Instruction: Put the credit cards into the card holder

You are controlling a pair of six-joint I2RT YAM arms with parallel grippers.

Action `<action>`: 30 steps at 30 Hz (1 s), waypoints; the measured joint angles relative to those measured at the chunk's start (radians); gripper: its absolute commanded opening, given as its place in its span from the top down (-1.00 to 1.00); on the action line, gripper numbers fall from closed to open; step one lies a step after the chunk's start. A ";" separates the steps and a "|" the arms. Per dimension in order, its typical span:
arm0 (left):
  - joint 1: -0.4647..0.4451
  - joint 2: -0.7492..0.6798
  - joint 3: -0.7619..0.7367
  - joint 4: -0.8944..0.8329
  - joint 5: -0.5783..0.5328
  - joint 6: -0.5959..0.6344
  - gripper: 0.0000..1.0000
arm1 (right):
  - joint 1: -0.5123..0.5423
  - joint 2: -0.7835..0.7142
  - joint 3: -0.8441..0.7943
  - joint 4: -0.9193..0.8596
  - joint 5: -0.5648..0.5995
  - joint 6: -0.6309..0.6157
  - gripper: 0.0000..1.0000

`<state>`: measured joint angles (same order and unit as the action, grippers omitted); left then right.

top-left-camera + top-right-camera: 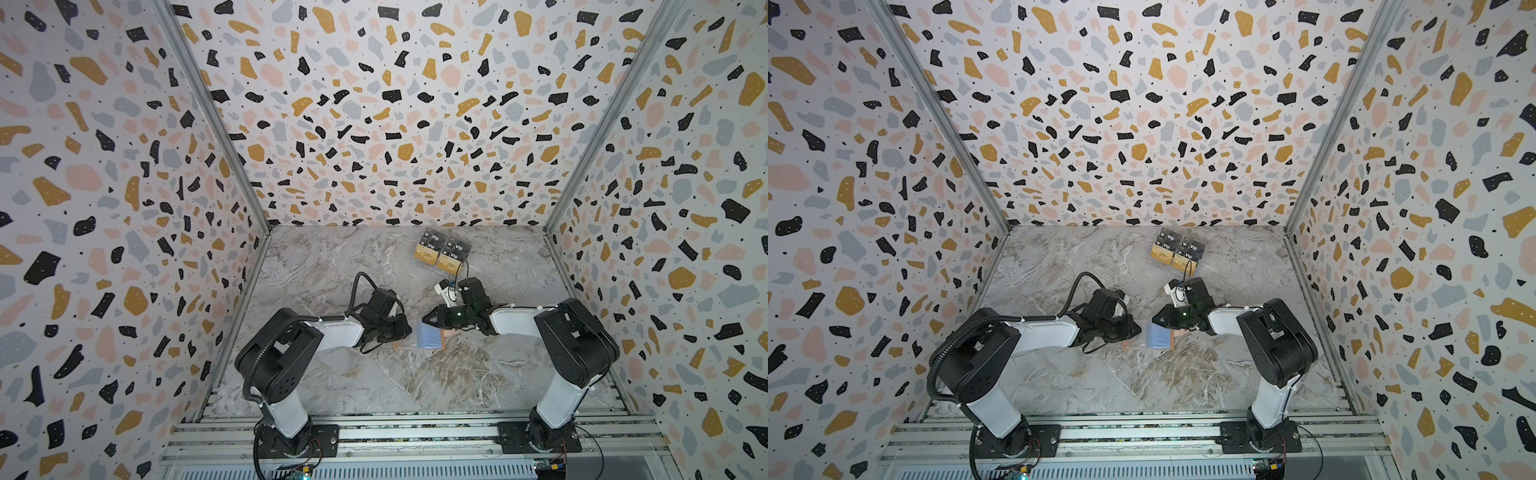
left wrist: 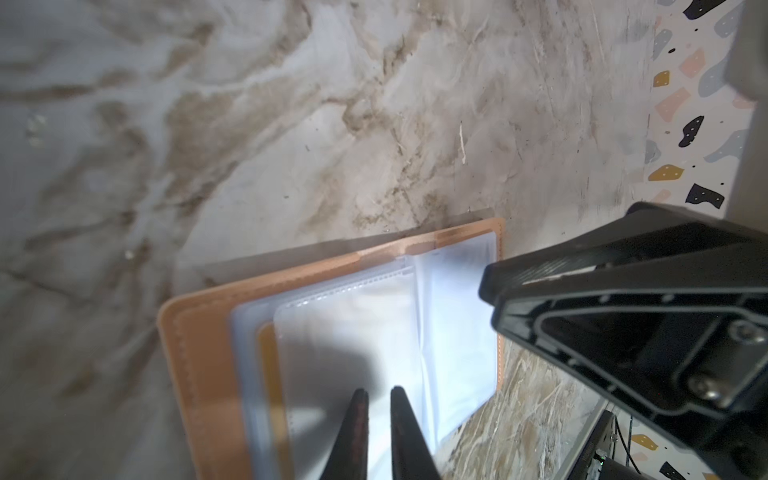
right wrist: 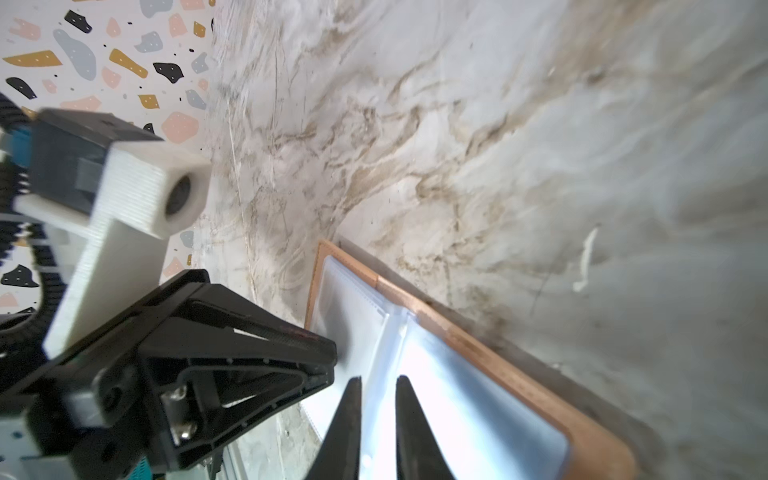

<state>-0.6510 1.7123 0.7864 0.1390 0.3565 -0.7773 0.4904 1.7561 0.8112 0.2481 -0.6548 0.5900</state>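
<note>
Centre-front of table (image 1: 316,274): card holder (image 1: 429,336), lying open, sleeves up. Credit cards (image 1: 442,251): laid out close together, at its 1 o'clock. Left gripper (image 2: 378,391), at 9 o'clock: jaws a slit apart over a sleeve; whether they pinch it cannot be told. Right gripper (image 3: 378,380), at 3 o'clock: narrowly parted, apparently empty. Advice: pin the sleeve flat, fetch one card.
</note>
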 measured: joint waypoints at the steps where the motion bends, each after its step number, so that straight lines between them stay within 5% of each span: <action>1: 0.000 0.000 0.000 -0.006 -0.003 0.008 0.71 | -0.004 0.000 0.018 -0.023 0.005 -0.016 0.56; 13: -0.006 -0.007 0.055 -0.109 -0.070 0.079 0.65 | -0.111 0.017 0.358 -0.322 0.127 -0.260 0.35; 17: -0.006 -0.061 0.065 -0.145 -0.079 0.092 0.62 | -0.127 0.089 0.580 -0.410 0.185 -0.357 0.17; 30: 0.051 -0.205 0.029 -0.169 -0.087 0.127 0.60 | -0.127 0.492 1.202 -0.737 0.291 -0.589 0.27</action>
<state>-0.6003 1.5070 0.8154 -0.0299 0.2695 -0.6498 0.3634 2.2478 2.0136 -0.4889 -0.3637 0.0006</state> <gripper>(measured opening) 0.199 0.376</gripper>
